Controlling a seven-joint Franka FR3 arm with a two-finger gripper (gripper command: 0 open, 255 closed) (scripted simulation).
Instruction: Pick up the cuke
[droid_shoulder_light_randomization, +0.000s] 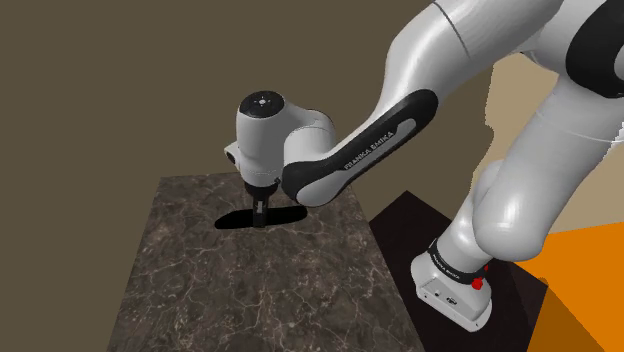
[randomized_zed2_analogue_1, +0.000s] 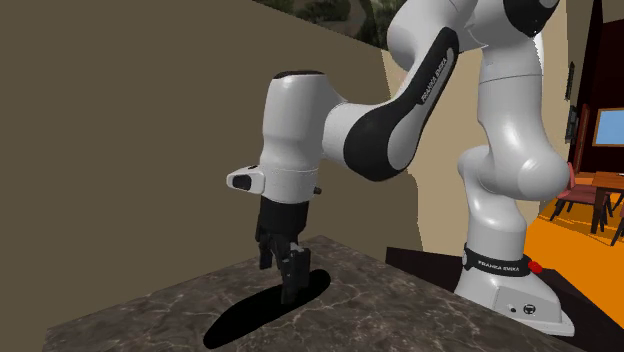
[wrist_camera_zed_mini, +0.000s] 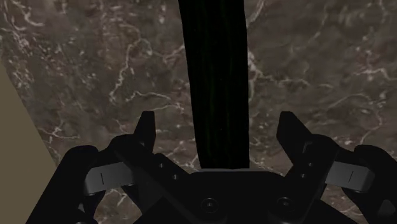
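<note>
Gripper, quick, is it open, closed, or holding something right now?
Gripper: open, lowered to the table with its fingers on either side of the long black cucumber, not touching it.

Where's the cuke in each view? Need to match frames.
Shoulder view: the cuke, drawn black, lies left of centre on the dark veined countertop, under the gripper.
Second exterior view: the cuke is low and left of centre, running down-left from beneath the gripper.
Wrist view: the cuke is a long strip between the open fingers, touching neither.
Shared landmark: the gripper straddling it.
</note>
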